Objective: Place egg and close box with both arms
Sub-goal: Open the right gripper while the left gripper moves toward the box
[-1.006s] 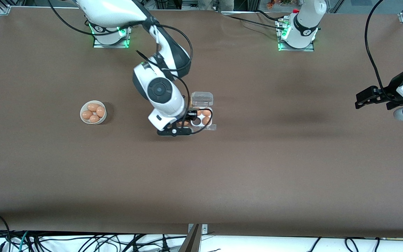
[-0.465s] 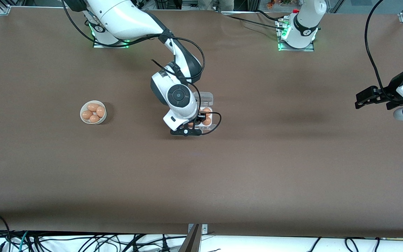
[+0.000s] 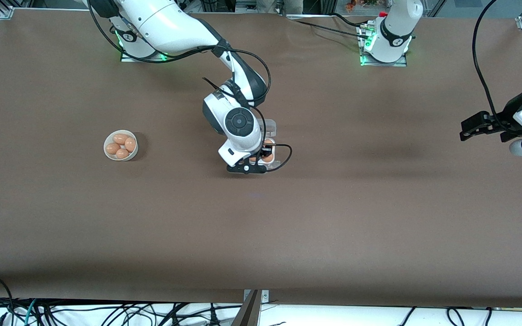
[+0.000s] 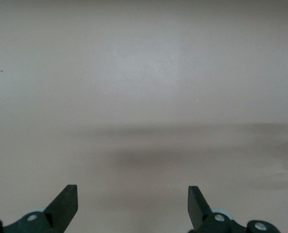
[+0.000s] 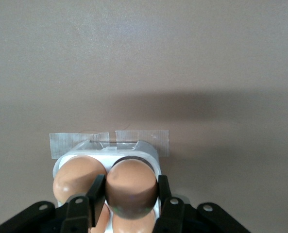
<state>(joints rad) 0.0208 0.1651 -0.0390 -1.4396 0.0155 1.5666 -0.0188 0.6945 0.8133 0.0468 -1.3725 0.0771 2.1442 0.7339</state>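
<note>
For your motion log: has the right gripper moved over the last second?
Yes. The right gripper, shut on an egg, shifted toward the left arm's end, from beside the box to over it.

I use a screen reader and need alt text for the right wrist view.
The right gripper holds a brown egg between its fingers over the box, beside another egg already in a cell. Tape fixes the box to the brown table.
</note>
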